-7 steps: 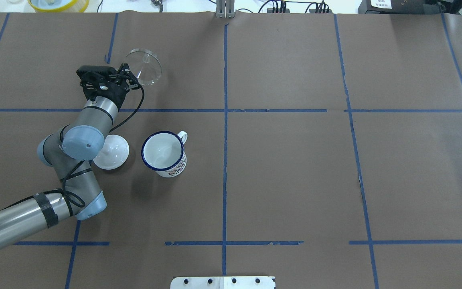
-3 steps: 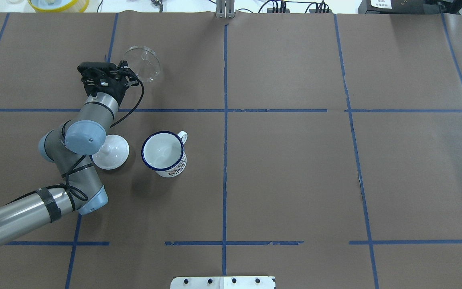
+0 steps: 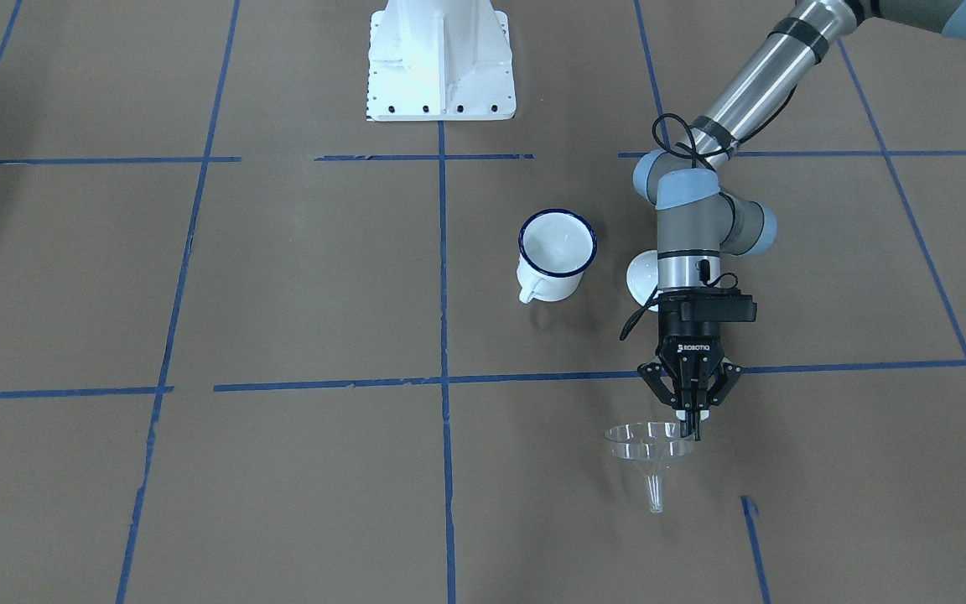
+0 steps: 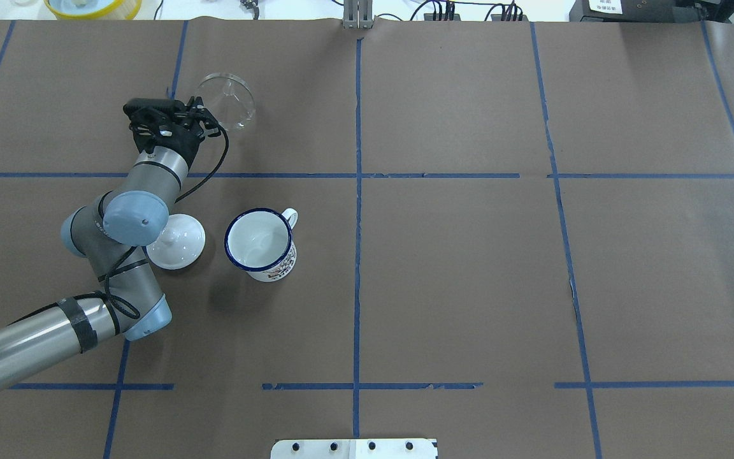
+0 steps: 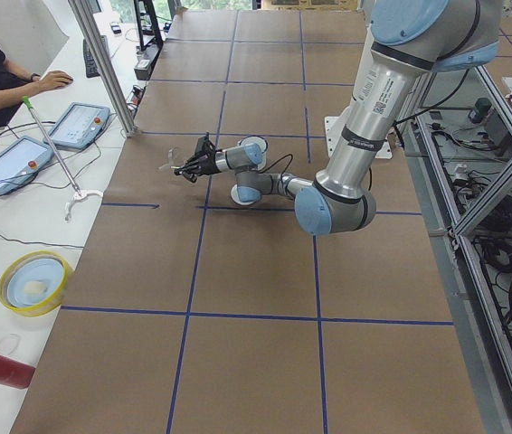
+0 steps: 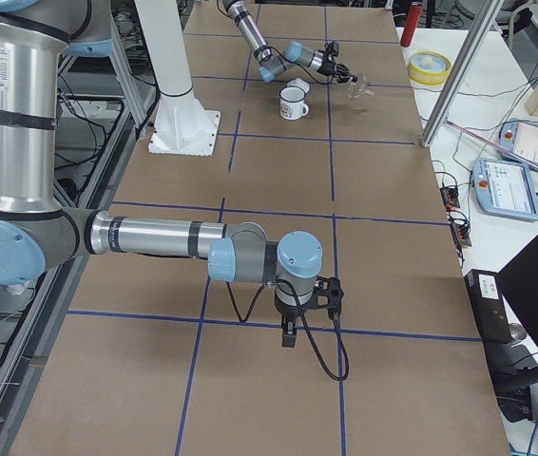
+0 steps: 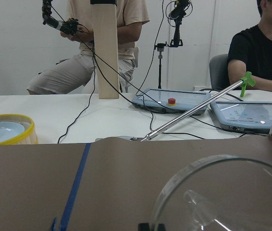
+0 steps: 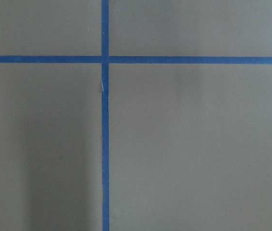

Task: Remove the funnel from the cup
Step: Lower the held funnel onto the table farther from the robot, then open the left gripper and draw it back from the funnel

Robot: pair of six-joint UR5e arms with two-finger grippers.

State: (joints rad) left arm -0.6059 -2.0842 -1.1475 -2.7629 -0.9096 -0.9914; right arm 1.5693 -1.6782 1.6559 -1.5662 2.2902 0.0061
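Left jaws pinch only the funnel [image 3: 647,442] rim, well beyond cup [image 3: 557,252]. Risk: funnel topples off its spout on release. Right jaws: can't tell.

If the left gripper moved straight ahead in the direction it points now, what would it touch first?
Nothing new, it seems: the left gripper pinches the funnel by its rim, and beyond it only brown table shows.

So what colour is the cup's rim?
Dark blue, on the white cup; clearest in the overhead exterior view.
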